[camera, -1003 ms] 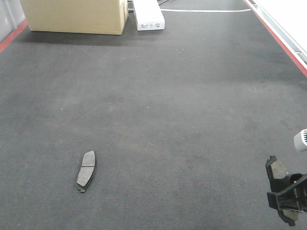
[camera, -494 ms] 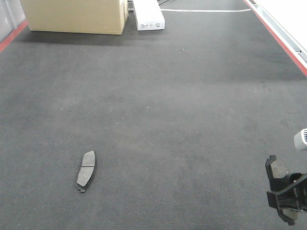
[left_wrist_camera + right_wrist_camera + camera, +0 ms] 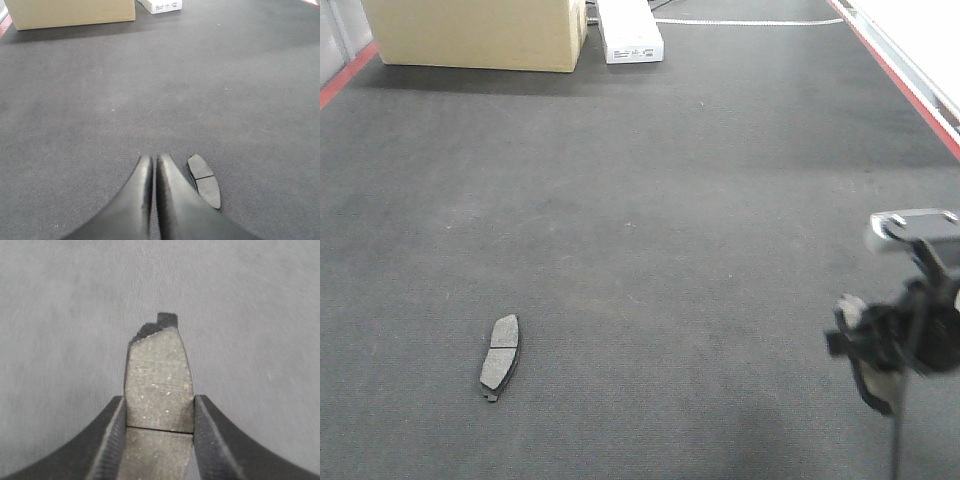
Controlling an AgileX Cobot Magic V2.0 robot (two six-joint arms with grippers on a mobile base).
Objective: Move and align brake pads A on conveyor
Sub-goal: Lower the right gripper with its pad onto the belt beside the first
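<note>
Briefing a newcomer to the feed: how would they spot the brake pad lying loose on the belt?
Take the wide charcoal conveyor belt with red edge strips and look to its near left part. A small grey crescent brake pad lies flat there, a thin groove across its middle. Unlike the other pad, clamped in the right pincer, nothing holds it.

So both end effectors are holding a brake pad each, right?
Not quite. The right end effector does grip a brake pad, but the left end effector is shut on nothing. The left wrist view shows the other pad lying flat on the conveyor beside it.
</note>
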